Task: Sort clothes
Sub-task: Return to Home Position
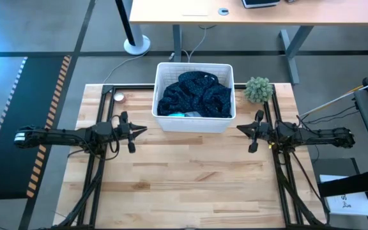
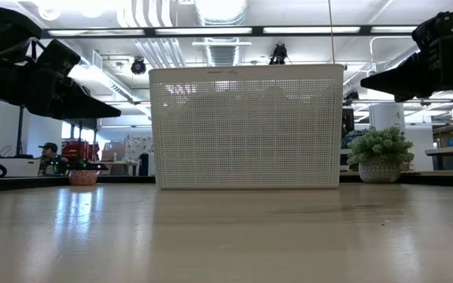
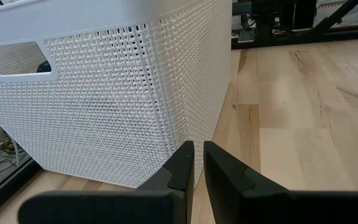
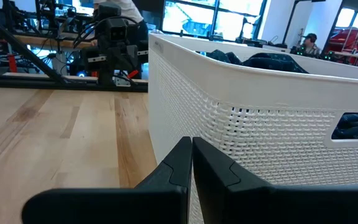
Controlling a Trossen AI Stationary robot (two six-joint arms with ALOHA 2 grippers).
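A white ribbed plastic basket (image 1: pixel 195 121) stands at the table's far middle. A navy garment with small dots (image 1: pixel 197 94) fills it, with a bit of teal cloth (image 1: pixel 176 114) at its near left. The other clothes are hidden. My left gripper (image 1: pixel 144 130) hovers shut and empty left of the basket's near left corner (image 3: pixel 185 134). My right gripper (image 1: pixel 239 128) hovers shut and empty right of the basket's near right corner (image 4: pixel 166 155).
A small fuzzy green plant (image 1: pixel 259 89) stands right of the basket at the far edge. A small round object (image 1: pixel 118 97) lies at the far left. Bare wooden table (image 1: pixel 190 185) spreads near the basket. People show in the room beyond.
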